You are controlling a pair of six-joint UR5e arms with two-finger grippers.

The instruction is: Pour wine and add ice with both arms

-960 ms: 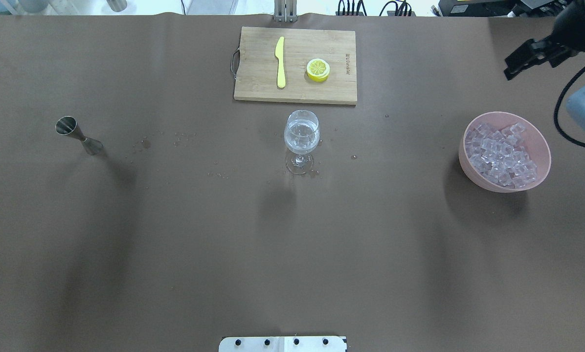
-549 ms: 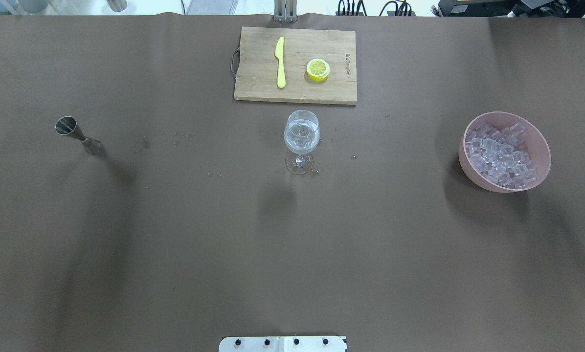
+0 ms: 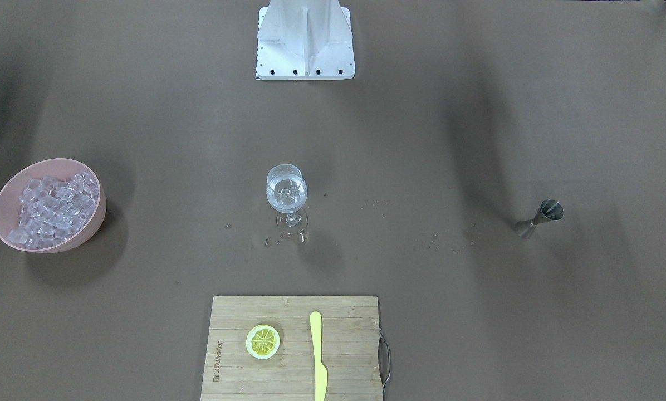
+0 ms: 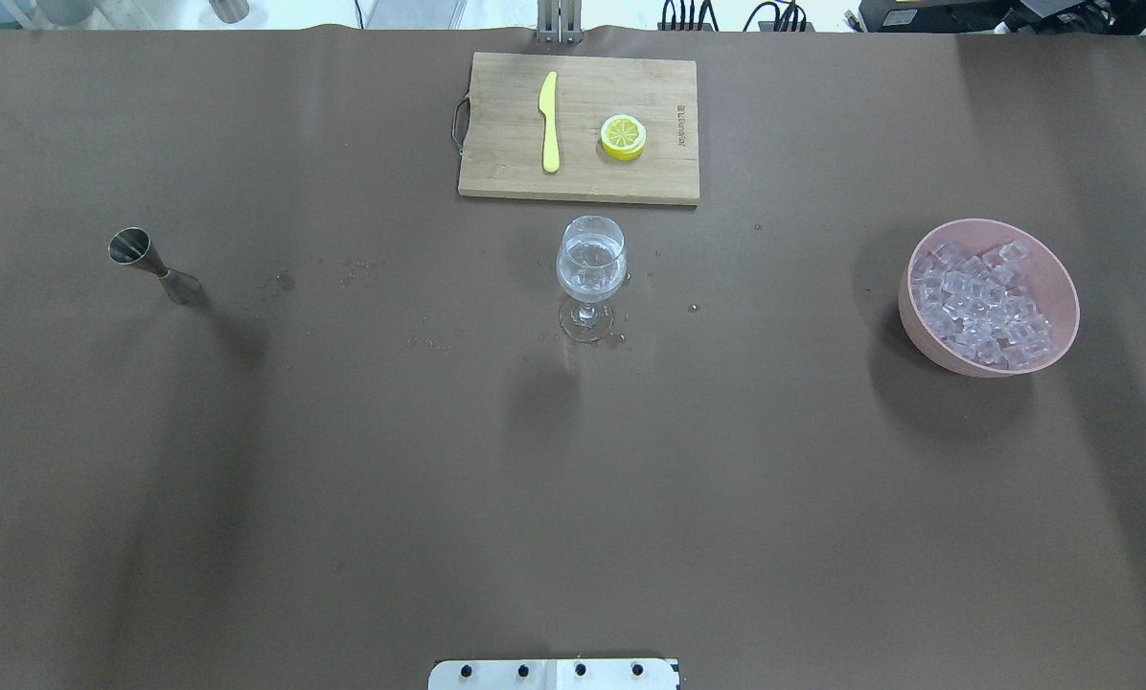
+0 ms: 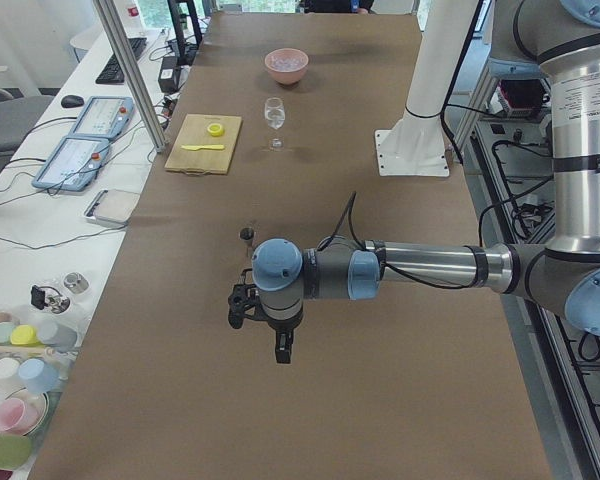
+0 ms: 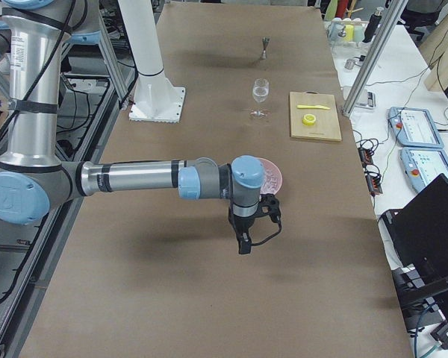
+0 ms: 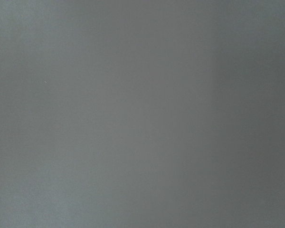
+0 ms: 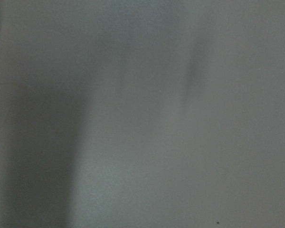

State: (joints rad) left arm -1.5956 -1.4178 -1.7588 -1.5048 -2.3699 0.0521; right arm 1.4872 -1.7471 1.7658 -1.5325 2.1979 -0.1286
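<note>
1. Nearest the robot, the flat white pedestal plate (image 4: pixel 554 674) sits at the near edge of the table (image 4: pixel 573 498), which has a matte brown covering.
2. The left arm (image 5: pixel 420 268), a silver tube with pale blue joint caps, stretches level over the table's left end. The black left gripper (image 5: pixel 283 356) hangs pointing down above bare covering. I see it from the side only, so I cannot tell how far its fingers are spread.
3. The right arm (image 6: pixel 134 177) reaches out the same way at the right end. The right gripper (image 6: pixel 243 248) hangs pointing down near the bowl, and I cannot tell its spread either.
4. Both wrist cameras give me only a blurred grey-brown surface.
5. At mid-table the stemmed glass (image 4: pixel 591 259) stands upright. Its rounded clear bowl holds the wine (image 4: pixel 591 276), a colourless liquid with a few glossy cubes in it. Small droplets (image 4: pixel 616 340) bead around the foot.
6. Well to its left stands a steel jigger (image 4: pixel 151 265), shaped like an hourglass.
7. Well to the right, a smooth, round pink bowl (image 4: pixel 1062 287) is heaped with ice (image 4: pixel 980 302) in translucent, faintly whitish cubes.
8. Farthest away lies a rectangular bamboo cutting board (image 4: pixel 496 163) with a metal handle on its left edge. A flat yellow knife (image 4: pixel 549 122) lies on it, and a round lemon slice (image 4: pixel 623 136) lies apart to the knife's right.
</note>
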